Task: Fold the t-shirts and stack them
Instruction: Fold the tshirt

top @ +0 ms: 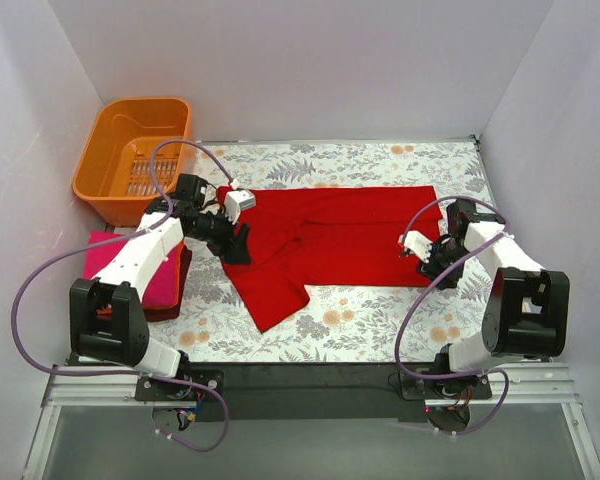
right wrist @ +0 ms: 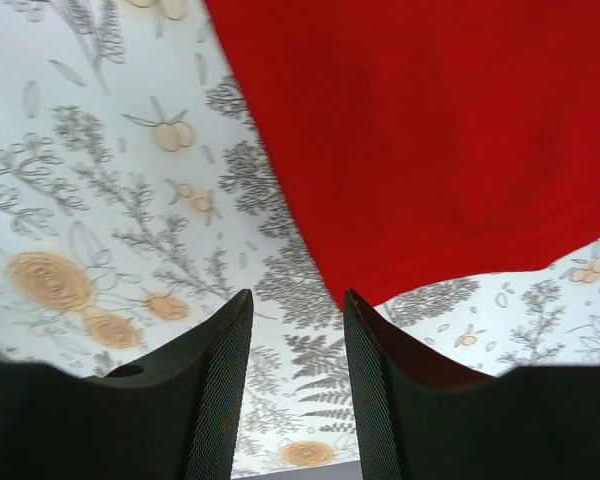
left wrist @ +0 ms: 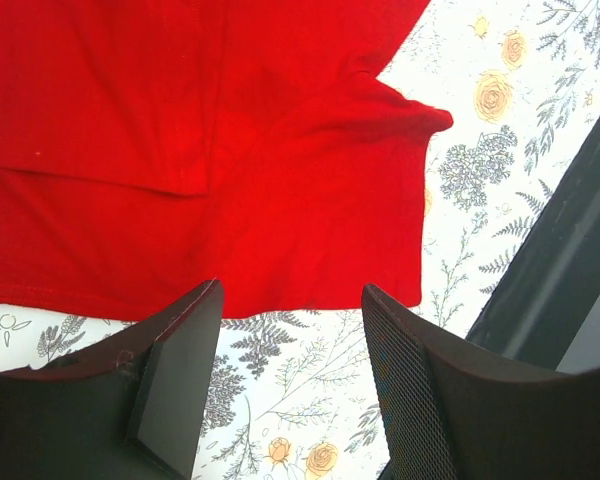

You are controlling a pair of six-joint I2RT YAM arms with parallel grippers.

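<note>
Both the left fingers (top: 237,243) and the right fingers (top: 432,265) are hanging open, holding nothing, one at each end of the bright red cloth t-shirt (top: 330,235) lying sideways on the flowery counter (top: 380,320).

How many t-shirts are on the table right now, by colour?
Bright red t-shirt, spread out: 1
Magenta-pink t-shirt, folded at the left: 1
Dark red t-shirt, only its edge showing under the magenta-pink one: 1
Total: 3
</note>
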